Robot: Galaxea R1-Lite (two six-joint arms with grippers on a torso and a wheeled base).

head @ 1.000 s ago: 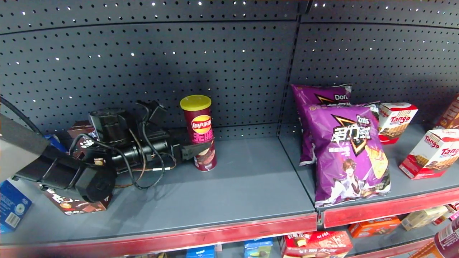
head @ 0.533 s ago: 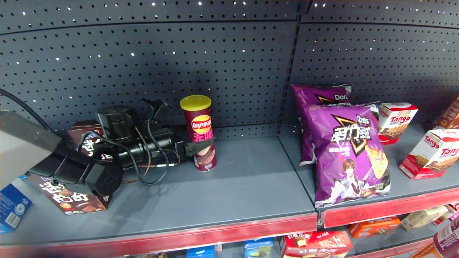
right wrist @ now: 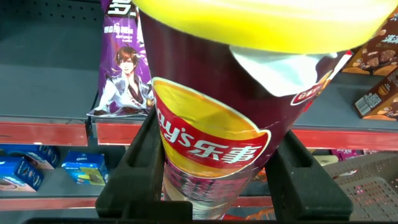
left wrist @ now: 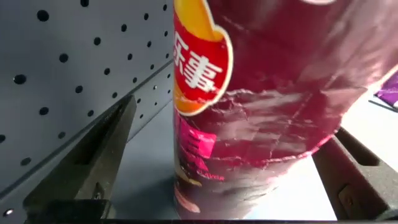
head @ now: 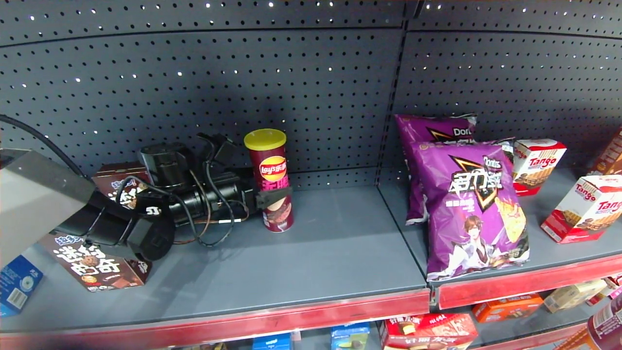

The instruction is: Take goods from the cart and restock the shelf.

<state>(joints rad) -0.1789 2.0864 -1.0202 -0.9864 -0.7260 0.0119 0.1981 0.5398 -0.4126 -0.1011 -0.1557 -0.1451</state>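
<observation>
The left tool (head: 278, 193) is reached in over the grey shelf (head: 335, 243) from the left. It sits around a maroon chips can (head: 270, 170) that stands upright on its base near the perforated back panel (head: 194, 87). The tool is spread wide. One finger crosses the front of the can low on its body, and the other is on the panel side. In the left wrist view, shelf shows between that back finger (left wrist: 93, 168) and the can wall, so the can is bracketed, not pinched.

The right tool (right wrist: 216, 167) is down off the lower right of the shelf front and holds a second chips can (right wrist: 236, 81). Its dark fingers are pressed to either side of that can, whose yellow lid (right wrist: 261, 18) is nearest the wrist camera. A grey wire basket (right wrist: 367, 186) lies below it.

Left of the arm on the shelf is a brown biscuit box (head: 95, 262), with a blue box (head: 17, 284) at the very edge. Across the upright divider, a purple crisp bag (head: 469, 204) leans at the front with another purple bag (head: 432, 127) behind it. Two red and white wafer boxes (head: 585, 209) are further right. The tier below holds a red carton (head: 427, 330).
</observation>
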